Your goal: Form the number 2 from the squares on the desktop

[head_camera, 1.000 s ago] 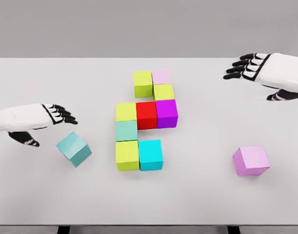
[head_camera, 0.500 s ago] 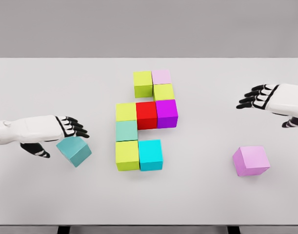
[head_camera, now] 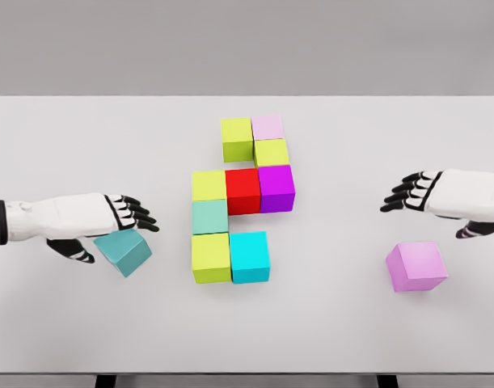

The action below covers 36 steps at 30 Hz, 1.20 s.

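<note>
Table (head_camera: pixel 69 323): white top, filling most of the head view.
Red cube (head_camera: pixel 242 191): middle of the cluster; every place below is told from it.
Yellow-green cube, far (head_camera: pixel 237 138): behind the red cube, a touch left.
Pale pink cube (head_camera: pixel 268 127): behind the red cube and to its right, touching the far yellow-green one.
Yellow-green cube, upper right (head_camera: pixel 272 153): just behind the purple cube, under the pale pink one.
Purple cube (head_camera: pixel 276 187): touching the red cube's right side.
Yellow-green cube, left (head_camera: pixel 209 185): touching the red cube's left side.
Mint cube (head_camera: pixel 209 217): in front of the red cube and to its left.
Yellow-green cube, near (head_camera: pixel 211 258): straight in front of the mint cube.
Cyan cube (head_camera: pixel 250 256): in front of the red cube, touching the near yellow-green one.
Teal cube (head_camera: pixel 124 250): loose, well left of the red cube and nearer, tilted.
Left hand (head_camera: pixel 109 217): over the teal cube, fingers stretched out apart, thumb below; clamped on nothing I can see.
Lilac cube (head_camera: pixel 416 266): loose, well right of the red cube and nearer.
Right hand (head_camera: pixel 424 194): right of the red cube, behind the lilac cube and clear of it, fingers spread, holding nothing.
</note>
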{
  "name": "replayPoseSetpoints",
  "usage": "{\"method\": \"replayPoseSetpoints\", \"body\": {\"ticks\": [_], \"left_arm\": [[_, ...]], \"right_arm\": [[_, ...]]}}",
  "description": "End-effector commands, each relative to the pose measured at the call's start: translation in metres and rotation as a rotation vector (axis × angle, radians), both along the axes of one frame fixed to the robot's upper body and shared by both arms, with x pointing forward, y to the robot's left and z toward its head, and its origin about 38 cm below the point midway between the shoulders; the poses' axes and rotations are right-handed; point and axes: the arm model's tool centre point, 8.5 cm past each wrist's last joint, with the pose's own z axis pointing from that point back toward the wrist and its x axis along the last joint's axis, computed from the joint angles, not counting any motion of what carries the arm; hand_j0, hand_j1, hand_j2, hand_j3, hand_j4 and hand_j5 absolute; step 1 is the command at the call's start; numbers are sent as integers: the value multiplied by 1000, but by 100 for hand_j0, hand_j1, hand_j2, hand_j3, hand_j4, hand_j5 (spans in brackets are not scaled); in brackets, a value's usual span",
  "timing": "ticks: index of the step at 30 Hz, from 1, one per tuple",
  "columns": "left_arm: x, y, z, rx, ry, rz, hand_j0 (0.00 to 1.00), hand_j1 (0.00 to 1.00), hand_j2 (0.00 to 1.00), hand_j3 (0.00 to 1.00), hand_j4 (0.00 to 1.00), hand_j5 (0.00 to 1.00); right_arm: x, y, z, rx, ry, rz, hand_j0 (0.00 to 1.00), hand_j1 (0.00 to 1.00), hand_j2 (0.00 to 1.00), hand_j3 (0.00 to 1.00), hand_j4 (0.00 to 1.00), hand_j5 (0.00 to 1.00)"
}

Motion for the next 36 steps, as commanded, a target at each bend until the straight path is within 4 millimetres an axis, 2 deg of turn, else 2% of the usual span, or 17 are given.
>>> {"method": "replayPoseSetpoints", "body": {"ticks": [1, 6, 9, 12, 15, 21, 27, 30, 35, 36], "left_arm": [[1, -2, 0, -3, -3, -3, 100, 100, 100, 100, 100, 100], [-3, -2, -7, 9, 16, -10, 100, 100, 100, 100, 100, 100], [-3, -2, -8, 10, 15, -8, 100, 100, 100, 100, 100, 100], [-2, -1, -8, 13, 15, -6, 100, 100, 100, 100, 100, 100], [-2, -2, -9, 15, 14, -9, 100, 100, 100, 100, 100, 100], [-1, -6, -10, 17, 7, -20, 100, 100, 100, 100, 100, 100], [1, -3, -12, 21, 10, -8, 98, 98, 98, 98, 98, 98], [1, -3, -12, 21, 10, -8, 89, 89, 89, 89, 89, 89], [1, -2, -13, 25, 11, -6, 79, 79, 79, 79, 79, 79], [1, -1, -12, 27, 10, -6, 73, 73, 73, 73, 73, 73]], "right_arm": [[0, 0, -2, -7, 3, -1, 100, 100, 100, 100, 100, 100], [2, -6, 1, -27, -12, -15, 100, 100, 100, 100, 100, 100], [4, -21, 33, -43, -75, -49, 100, 100, 100, 100, 100, 100], [5, -18, 34, -45, -74, -37, 100, 100, 100, 100, 100, 100], [7, -3, 20, -70, -24, 15, 100, 100, 100, 100, 100, 100], [4, -3, 12, -82, -1, 20, 100, 100, 100, 100, 100, 100], [-1, 2, -6, -107, 55, 44, 100, 100, 100, 100, 100, 100], [-1, 2, -7, -108, 58, 45, 100, 100, 100, 100, 100, 100], [-2, 2, -12, -126, 63, 50, 100, 100, 100, 100, 100, 100], [-2, 2, -13, -136, 61, 51, 100, 100, 100, 100, 100, 100]]}}
